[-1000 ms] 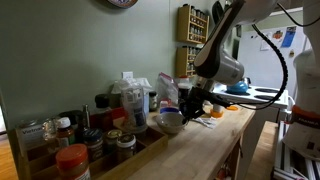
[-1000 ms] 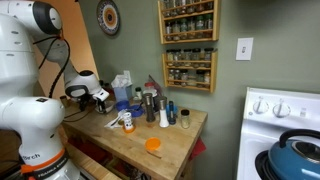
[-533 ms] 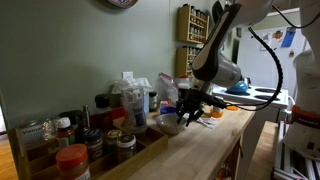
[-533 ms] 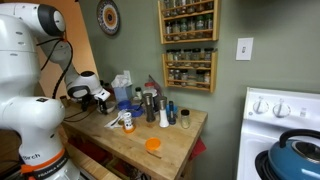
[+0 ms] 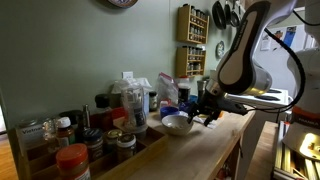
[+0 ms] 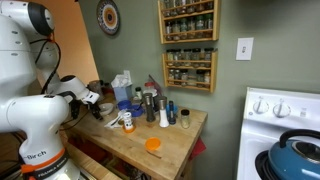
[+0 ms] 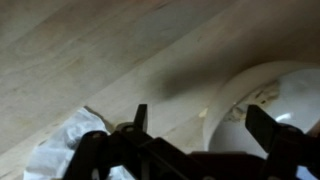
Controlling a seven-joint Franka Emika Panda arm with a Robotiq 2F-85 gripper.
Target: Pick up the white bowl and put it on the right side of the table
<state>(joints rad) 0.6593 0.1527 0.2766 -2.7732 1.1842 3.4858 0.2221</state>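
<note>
One white bowl (image 5: pixel 177 124) sits on the table (image 5: pixel 192 155) just beside the gripper (image 5: pixel 207 108), jaws spread and empty; we judge it rigid, light, breakable, best pinched at the rim.

Off-white bowl (image 5: pixel 177 124), centre. Pale wood-grain table (image 5: pixel 205 150), streaked light tan in wrist view. Black gripper (image 5: pixel 207 112); white arm (image 5: pixel 245 55), right. Orange-red lid (image 5: pixel 72 153) on jar (image 5: pixel 73 171), near left. Grey-green wall (image 5: pixel 60 50), far. Orange disc (image 6: pixel 153 145) near table edge. Dark-blue kettle (image 6: pixel 297 152) on white stove (image 6: pixel 272 105), right.
</note>
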